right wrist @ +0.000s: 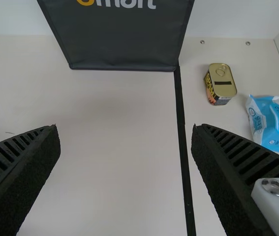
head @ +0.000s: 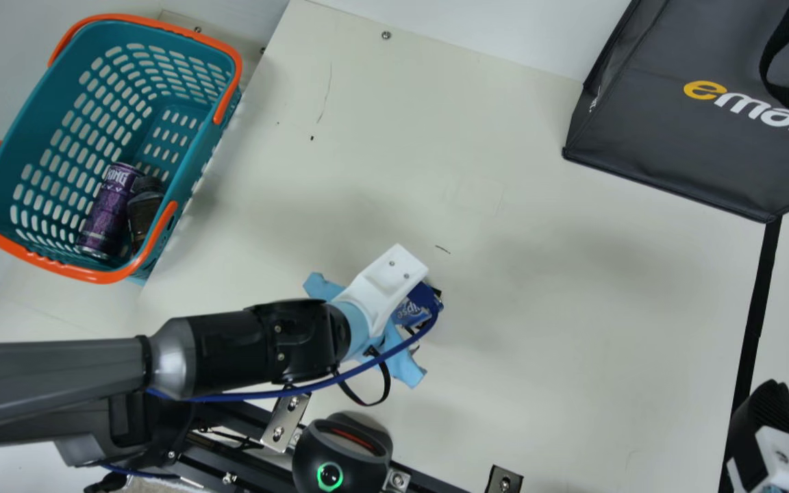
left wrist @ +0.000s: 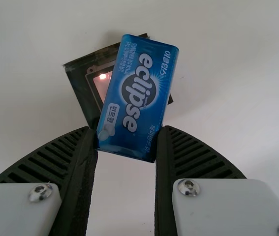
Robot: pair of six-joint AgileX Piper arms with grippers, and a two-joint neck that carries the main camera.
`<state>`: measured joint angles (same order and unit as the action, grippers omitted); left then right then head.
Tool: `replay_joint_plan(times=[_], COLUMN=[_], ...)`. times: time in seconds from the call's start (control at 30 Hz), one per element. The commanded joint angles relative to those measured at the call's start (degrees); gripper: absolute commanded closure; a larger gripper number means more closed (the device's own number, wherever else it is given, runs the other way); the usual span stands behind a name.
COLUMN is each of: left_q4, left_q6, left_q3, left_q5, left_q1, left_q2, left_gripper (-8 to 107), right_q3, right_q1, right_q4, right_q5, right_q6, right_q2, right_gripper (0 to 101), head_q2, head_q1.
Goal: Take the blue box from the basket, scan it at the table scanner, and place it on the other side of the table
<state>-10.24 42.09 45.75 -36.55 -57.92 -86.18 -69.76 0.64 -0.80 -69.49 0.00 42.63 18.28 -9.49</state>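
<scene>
Blue box (left wrist: 137, 93), pinched at one end in the left hand (left wrist: 127, 137), is now held over the dark square plate (left wrist: 80, 76), long axis pointed outward, askew; a scan is likely being made. Spread wide, the right hand (right wrist: 125, 129) is positioned nearer the right side.

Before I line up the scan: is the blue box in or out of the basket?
Out: the left gripper holds the blue box over the table, clear of the basket.
</scene>
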Motion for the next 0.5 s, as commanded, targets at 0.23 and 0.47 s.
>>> replay_joint_plan(times=[0.23, 0.47], left_q4=[-0.8, -1.42], left_q6=[0.57, 0.81], left_q3=[4.45, 8.97], left_q5=[0.84, 1.44], left_q1=[-0.8, -1.98], left_q2=[-2.55, -6.14], left_gripper=[107, 107], right_q3=[0.0, 0.0], right_q1=[0.0, 0.0], right_q4=[0.0, 0.0], right_q5=[-0.01, -0.01], right_q6=[0.0, 0.0], right_q2=[0.0, 0.0], right_gripper=[6, 6], head_q2=[0.14, 0.14], head_q1=[1.57, 1.57])
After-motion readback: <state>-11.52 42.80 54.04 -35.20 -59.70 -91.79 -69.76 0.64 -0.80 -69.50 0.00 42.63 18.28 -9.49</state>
